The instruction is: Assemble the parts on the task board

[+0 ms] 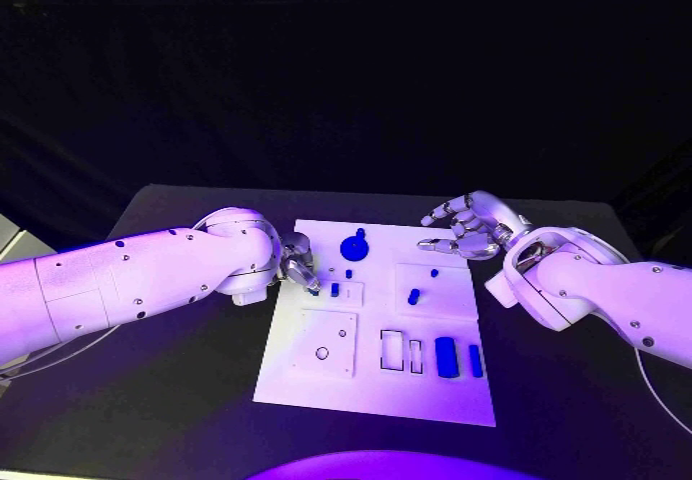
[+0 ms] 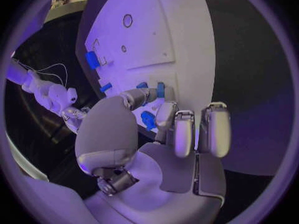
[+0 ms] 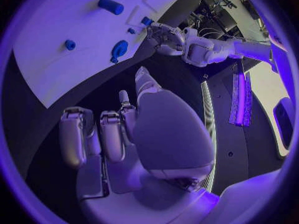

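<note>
The white task board (image 1: 378, 375) lies in the middle of the black table. My left hand (image 1: 300, 262) hovers at the board's left edge, fingers curled, with fingertips (image 2: 138, 95) right against a small upright blue part (image 1: 335, 289) (image 2: 161, 89); whether they pinch it is hidden. A round blue knob (image 1: 355, 245) (image 2: 147, 119) (image 3: 118, 50) stands beyond it. A blue peg (image 1: 414, 296) (image 3: 110, 5) stands on the board's right half. Two blue blocks (image 1: 446, 357) stand near the front right. My right hand (image 1: 464, 228) hangs over the board's far right corner, fingers apart and holding nothing.
Rectangular outlines (image 1: 392, 350) and a small round hole (image 1: 322, 352) mark the board's near half. Bare black table (image 1: 159, 400) surrounds the board on all sides. My left hand (image 3: 165, 35) also shows across the board (image 3: 74, 69) in the right wrist view.
</note>
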`<state>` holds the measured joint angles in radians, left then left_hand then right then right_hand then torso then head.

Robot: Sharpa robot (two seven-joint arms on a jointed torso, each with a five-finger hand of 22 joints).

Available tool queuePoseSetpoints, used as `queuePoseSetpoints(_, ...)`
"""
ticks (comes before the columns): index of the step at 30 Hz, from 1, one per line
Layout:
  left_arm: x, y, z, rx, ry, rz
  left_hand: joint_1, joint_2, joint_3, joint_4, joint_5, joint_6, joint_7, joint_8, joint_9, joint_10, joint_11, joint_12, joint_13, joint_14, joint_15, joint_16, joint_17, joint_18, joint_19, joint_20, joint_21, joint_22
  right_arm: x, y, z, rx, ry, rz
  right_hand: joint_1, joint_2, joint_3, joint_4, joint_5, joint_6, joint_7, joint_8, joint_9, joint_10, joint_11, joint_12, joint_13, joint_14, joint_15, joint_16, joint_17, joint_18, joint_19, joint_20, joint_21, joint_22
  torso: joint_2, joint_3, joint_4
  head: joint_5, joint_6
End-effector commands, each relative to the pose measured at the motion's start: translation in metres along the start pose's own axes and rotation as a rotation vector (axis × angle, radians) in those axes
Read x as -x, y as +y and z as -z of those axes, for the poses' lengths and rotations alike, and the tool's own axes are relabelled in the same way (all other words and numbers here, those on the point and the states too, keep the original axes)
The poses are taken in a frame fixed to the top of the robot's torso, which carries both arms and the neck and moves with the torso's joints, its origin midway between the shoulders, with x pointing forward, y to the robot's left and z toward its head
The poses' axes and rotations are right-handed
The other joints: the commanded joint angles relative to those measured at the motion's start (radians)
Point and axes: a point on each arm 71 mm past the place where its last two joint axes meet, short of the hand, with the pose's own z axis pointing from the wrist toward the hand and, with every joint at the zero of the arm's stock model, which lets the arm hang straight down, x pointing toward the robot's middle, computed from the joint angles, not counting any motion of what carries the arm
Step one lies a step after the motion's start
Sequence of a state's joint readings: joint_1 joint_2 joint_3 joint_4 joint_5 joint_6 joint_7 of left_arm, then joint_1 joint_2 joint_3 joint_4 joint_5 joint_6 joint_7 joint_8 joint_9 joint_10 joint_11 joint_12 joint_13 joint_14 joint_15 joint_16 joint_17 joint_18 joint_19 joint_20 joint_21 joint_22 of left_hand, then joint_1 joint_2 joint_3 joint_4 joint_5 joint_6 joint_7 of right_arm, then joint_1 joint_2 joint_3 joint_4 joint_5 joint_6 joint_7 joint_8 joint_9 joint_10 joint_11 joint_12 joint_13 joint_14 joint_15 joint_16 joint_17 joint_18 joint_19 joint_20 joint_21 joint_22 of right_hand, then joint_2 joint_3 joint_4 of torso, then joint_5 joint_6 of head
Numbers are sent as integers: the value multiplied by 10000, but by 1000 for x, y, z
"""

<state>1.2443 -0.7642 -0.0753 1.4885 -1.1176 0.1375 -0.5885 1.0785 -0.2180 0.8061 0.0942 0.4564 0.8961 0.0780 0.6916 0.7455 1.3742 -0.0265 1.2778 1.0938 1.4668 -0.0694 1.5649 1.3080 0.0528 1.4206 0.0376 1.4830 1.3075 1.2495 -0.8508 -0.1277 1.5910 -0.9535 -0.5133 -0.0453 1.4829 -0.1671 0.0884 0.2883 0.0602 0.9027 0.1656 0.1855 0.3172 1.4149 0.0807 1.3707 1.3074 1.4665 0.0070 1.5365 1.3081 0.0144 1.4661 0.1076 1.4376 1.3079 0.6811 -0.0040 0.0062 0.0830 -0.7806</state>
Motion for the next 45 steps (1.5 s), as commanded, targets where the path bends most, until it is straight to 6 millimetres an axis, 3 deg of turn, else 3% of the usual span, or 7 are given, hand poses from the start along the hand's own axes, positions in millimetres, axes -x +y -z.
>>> queuePoseSetpoints(1,-5,-2,-1,16,415,-75,-28,113,1147,-1093,-14,417,-339,73,900,62,-26,43,19,1032,-88,45,2601,-64,48,24,23,868,-1,1,0,159,133,89,-50,29,-38,-15,5,-41,-39,48,7,-52,-23,-54,1186,811,-30,-45,1805,184,401,3,-51,1839,2,6,-9,-7,3)
queuePoseSetpoints(17,-5,-3,-5,60,595,37,-698,60,456,-587,-164,427,-496,186,1065,167,-129,47,72,1040,-163,59,2628,-74,67,-15,4,895,-1,1,0,156,113,92,-50,29,-38,-15,5,-41,-39,48,7,-52,-23,-54,1186,811,-30,-45,1805,184,401,3,-51,1839,-3,4,-5,-43,-10)
queuePoseSetpoints(31,-6,-2,-5,102,697,-43,-849,-58,161,-417,-183,465,-545,172,1067,171,-163,51,97,1040,-189,59,2628,-77,76,-29,-3,902,-1,1,0,157,95,95,-50,29,-38,-15,5,-41,-39,48,7,-52,-23,-54,1186,811,-30,-45,1805,184,401,3,-51,1839,-4,-11,4,-41,-9)
queuePoseSetpoints(45,-6,-1,-4,174,730,-136,-1154,-177,-741,246,-209,622,-585,68,1001,158,-194,44,132,1038,-219,56,2623,-77,81,-53,-31,894,0,0,0,164,58,96,-64,34,-48,-13,4,-54,-41,68,4,-70,-26,-77,1160,806,-34,-60,1782,189,395,-2,-81,1824,-5,-7,3,-30,-27)
